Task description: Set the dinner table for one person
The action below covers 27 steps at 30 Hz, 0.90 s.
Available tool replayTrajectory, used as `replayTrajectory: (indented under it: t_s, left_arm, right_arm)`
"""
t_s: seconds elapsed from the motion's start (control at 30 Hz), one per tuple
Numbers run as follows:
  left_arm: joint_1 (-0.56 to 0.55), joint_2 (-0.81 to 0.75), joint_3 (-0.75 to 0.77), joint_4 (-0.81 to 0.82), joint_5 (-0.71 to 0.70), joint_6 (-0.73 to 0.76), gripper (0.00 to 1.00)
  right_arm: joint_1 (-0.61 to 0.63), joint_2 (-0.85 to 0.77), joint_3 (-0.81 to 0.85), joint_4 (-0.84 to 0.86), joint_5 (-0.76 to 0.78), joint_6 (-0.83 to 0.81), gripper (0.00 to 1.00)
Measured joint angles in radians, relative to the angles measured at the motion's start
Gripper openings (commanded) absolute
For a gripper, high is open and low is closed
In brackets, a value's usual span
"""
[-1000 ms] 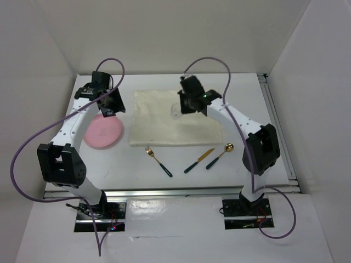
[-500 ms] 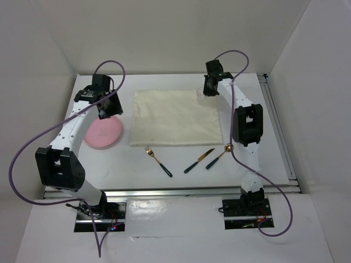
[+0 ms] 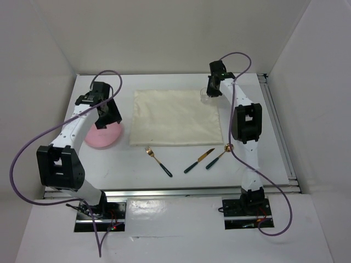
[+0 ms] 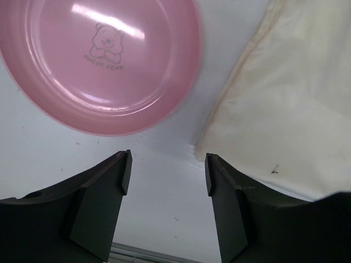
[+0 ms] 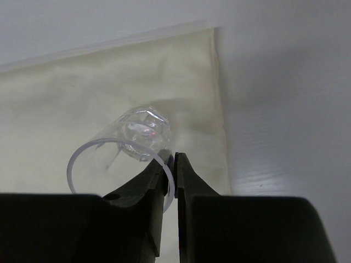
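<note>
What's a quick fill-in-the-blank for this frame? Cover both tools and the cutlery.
1. The plate near the left tool is ____ in colour.
2. The left tool's jaws stand ____, holding nothing.
3. The right tool is shut on the ____ of the clear cup.
4. On the dinner table, the knife lies between the fork and the ____.
Missing words: pink; open; rim; spoon.
</note>
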Motion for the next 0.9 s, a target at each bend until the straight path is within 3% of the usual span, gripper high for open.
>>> replayTrajectory:
  t_s: [0.1, 0.13, 0.2, 0.27, 0.43, 0.9]
  left_arm:
    - [0.032, -0.003, -0.05, -0.011, -0.006, -0.043, 0.77]
    - [0.041, -0.005, -0.07, -0.015, -0.01, -0.053, 0.79]
    - [0.066, -0.008, -0.105, -0.029, -0.008, -0.076, 0.83]
    - [0.087, -0.011, -0.126, -0.039, -0.006, -0.095, 0.93]
    - [0.151, -0.026, -0.163, -0.054, 0.01, -0.124, 0.96]
    - [0.426, -0.093, -0.373, 0.02, 0.095, -0.27, 0.9]
  right_arm:
    - [0.0, 0.016, 0.0, 0.005, -0.003, 0.009, 0.48]
    - [0.0, 0.021, 0.0, 0.006, -0.009, 0.013, 0.72]
    - [0.0, 0.024, 0.0, 0.006, -0.018, 0.019, 0.89]
    - [0.0, 0.024, 0.0, 0.008, -0.031, 0.019, 0.97]
    - [0.0, -0.026, -0.06, 0.05, -0.057, 0.024, 1.0]
    - [0.0, -0.52, -0.274, 0.178, -0.107, 0.025, 1.0]
